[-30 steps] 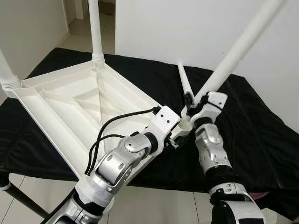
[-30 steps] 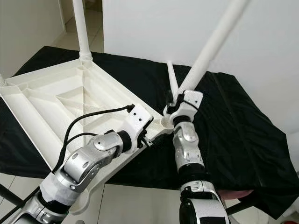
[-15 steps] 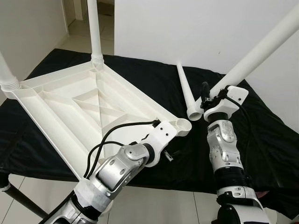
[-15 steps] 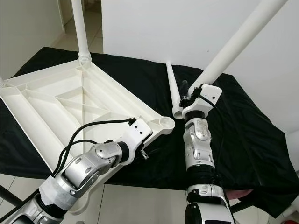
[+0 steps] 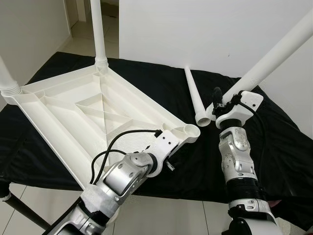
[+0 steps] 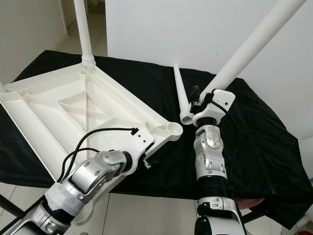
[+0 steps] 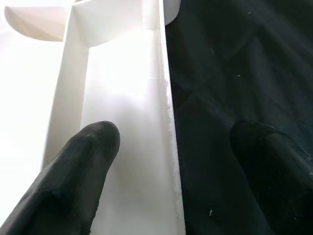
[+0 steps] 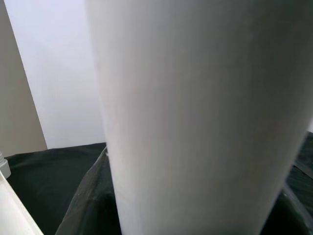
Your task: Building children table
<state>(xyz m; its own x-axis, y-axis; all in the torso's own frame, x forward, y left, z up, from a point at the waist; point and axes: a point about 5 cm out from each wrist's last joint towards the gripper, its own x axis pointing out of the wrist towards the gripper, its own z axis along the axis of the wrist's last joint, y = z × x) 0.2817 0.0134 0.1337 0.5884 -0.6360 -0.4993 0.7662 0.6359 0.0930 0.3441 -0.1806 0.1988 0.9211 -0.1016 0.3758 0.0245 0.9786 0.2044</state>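
held table leg [image 5: 274, 54] cut off at top, right jaws hidden

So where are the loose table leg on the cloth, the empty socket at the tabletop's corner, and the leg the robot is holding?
loose leg [image 5: 194, 97], left eye view, mid-shaft
empty socket [image 5: 190, 131], left eye view, its round rim
held leg [image 5: 281, 49], left eye view, upper shaft

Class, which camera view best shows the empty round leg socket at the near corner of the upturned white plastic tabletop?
The left eye view: the empty round socket is whole, beside the left gripper. The right eye view matches. The left wrist view catches its edge.
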